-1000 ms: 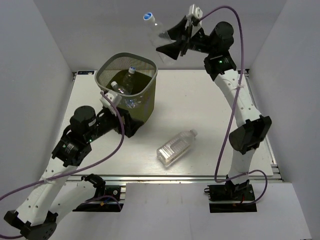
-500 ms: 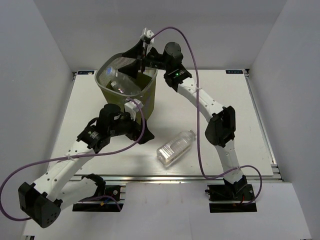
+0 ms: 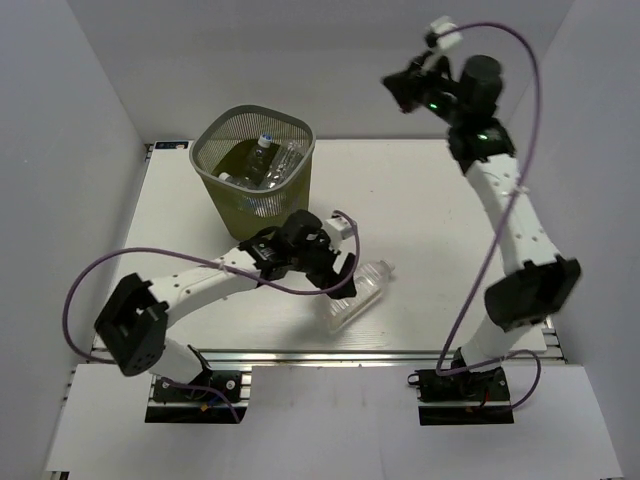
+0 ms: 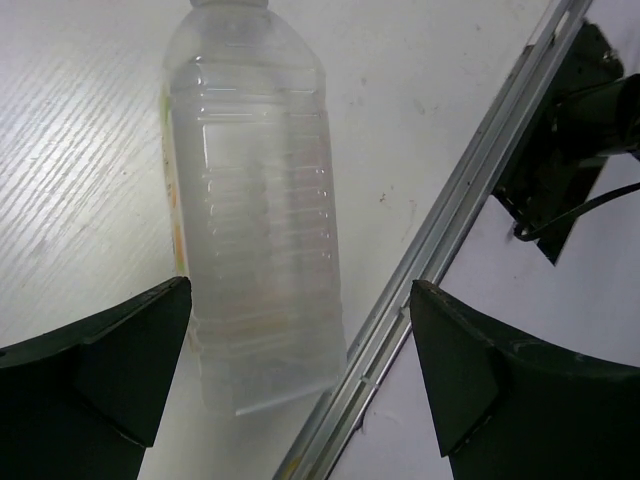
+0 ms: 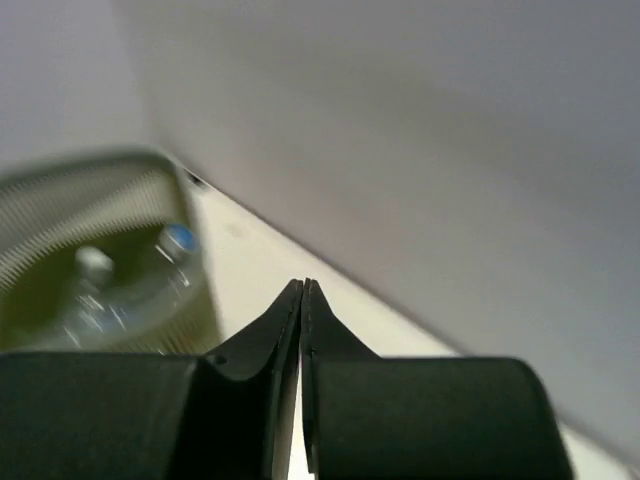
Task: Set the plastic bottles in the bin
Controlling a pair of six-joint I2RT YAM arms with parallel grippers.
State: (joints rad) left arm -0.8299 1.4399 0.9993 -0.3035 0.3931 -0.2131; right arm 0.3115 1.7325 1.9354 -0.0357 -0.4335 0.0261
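Observation:
One large clear ribbed plastic bottle (image 3: 366, 286) lies on the table near the front edge. My left gripper (image 3: 336, 278) hovers over its base end, open. In the left wrist view the bottle (image 4: 255, 200) lies between the two spread fingers (image 4: 100, 370), closer to the left one, and neither finger touches it. The olive-green mesh bin (image 3: 212, 182) stands at the back left with several clear bottles (image 3: 268, 165) inside. My right gripper (image 3: 404, 92) is raised high at the back right, shut and empty. Its wrist view shows the blurred bin (image 5: 150, 170) down to the left.
The table's front metal rail (image 4: 450, 220) runs just in front of the lying bottle, with an arm base mount (image 4: 565, 130) beyond it. White walls enclose the table on three sides. A purple cable (image 3: 180, 255) trails along the left arm.
The right arm swung from over the bin to the back right and its jaws shut; its bottle is now in the bin. The left arm reached from the bin to the lying bottle.

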